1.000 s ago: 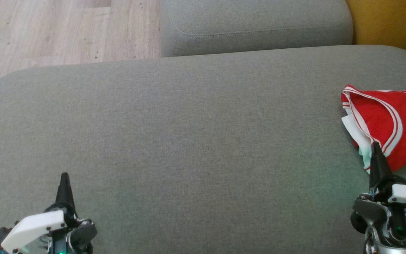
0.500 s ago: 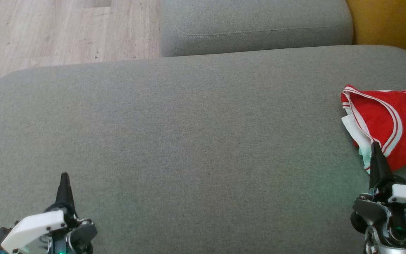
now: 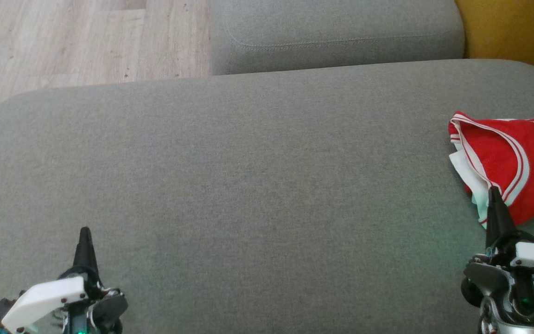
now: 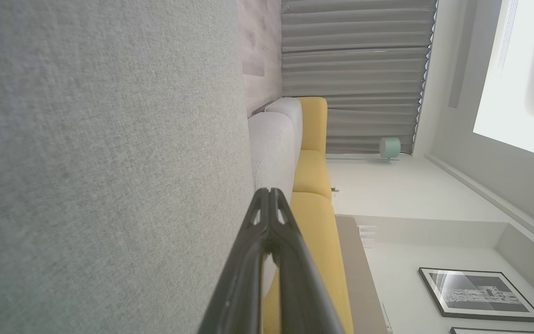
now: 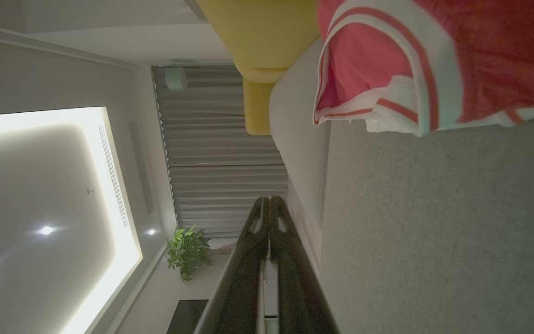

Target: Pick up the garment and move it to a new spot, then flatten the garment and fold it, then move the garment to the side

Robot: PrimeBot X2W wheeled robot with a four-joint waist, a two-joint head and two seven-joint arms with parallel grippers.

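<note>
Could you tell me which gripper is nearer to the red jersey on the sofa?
Right. The right gripper sits just beside the red jersey; the left gripper is far across the grey cushion.

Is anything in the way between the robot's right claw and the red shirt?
No, nothing visible. The shut right gripper sits at the edge of the red jersey.

soft, even light on the grey cushion (image 3: 257, 195), faint green glow at 5 o'clock. right wrist view is dim, its ceiling panel (image 5: 49, 199) glaring at 9 o'clock.
</note>
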